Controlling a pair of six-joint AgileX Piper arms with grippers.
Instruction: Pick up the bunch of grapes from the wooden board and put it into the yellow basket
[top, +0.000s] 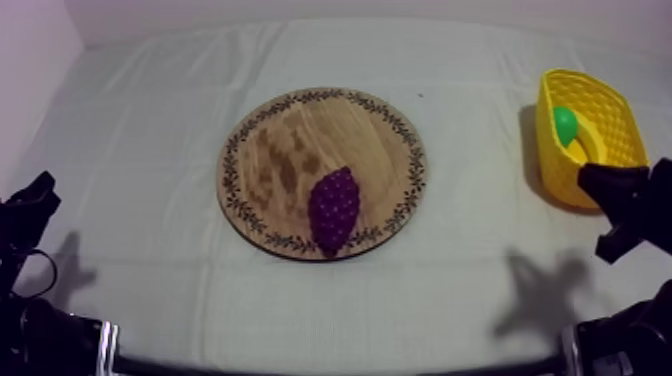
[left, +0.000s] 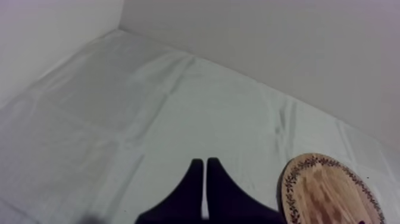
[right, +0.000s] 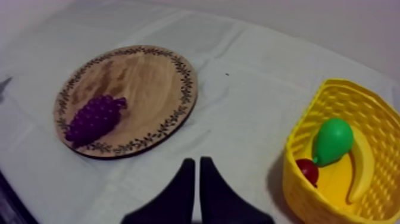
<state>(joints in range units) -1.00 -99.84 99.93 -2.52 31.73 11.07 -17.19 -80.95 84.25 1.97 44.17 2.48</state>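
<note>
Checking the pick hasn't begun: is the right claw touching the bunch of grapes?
Apart. The right wrist view shows bare cloth between the right claw and the bunch of grapes.

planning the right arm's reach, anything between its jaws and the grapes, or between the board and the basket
Nothing visible does. Bare cloth lies between the right jaws and the bunch of grapes on the wooden board, and between board and yellow basket.

Cloth-covered table (top: 150, 150), round wooden board (top: 290, 140) at centre, yellow basket (top: 610, 110) at right edge
</note>
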